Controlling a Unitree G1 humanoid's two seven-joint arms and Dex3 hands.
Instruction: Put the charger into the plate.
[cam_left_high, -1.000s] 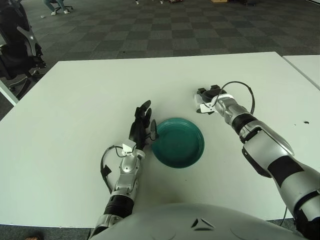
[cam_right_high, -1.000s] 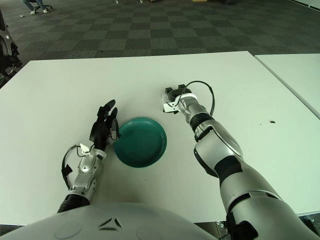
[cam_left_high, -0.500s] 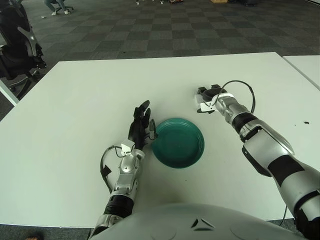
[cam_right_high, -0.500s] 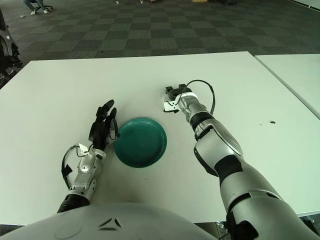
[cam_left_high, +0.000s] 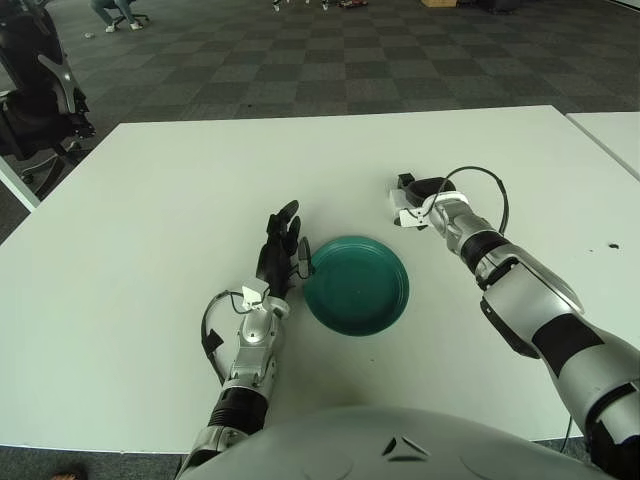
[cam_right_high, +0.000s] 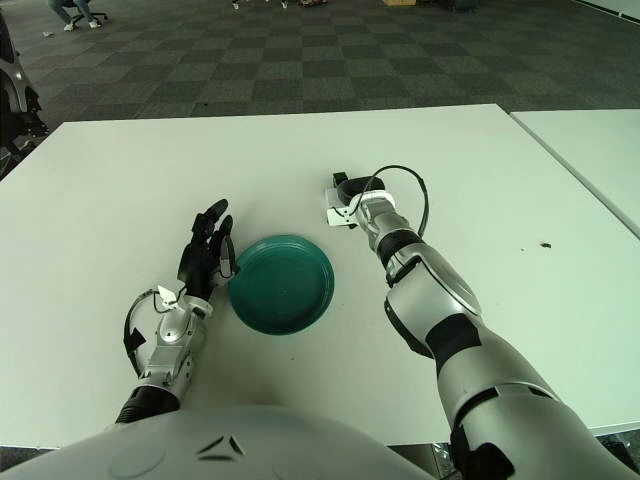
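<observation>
White table (cam_left_high: 150, 220) fills both views. Teal plate (cam_left_high: 356, 285) sits near the robot's edge, centre, nothing in it. Left hand (cam_left_high: 278, 250) shows just beside the plate's left rim, fingers straight, slightly apart and holding nothing; idle. Right hand (cam_left_high: 425, 200) is at work beyond and right of the plate, well clear of its rim, placed at the charger (cam_left_high: 410, 214). The charger shows as a small white block low at the table surface beside the hand, with dark parts behind it that I cannot separate from the dark fingers. Cannot tell whether the right fingers are closed on it or only alongside. The thin black loop near the wrist looks like the hand's own wiring. Judgement: charger is likely a light, rigid plastic body with smooth faces, so prone to slipping or skidding if pinched at a corner; not fragile for a short drop into the plate. Best hold is across the two broad opposite faces at mid-body, avoiding any prongs.
</observation>
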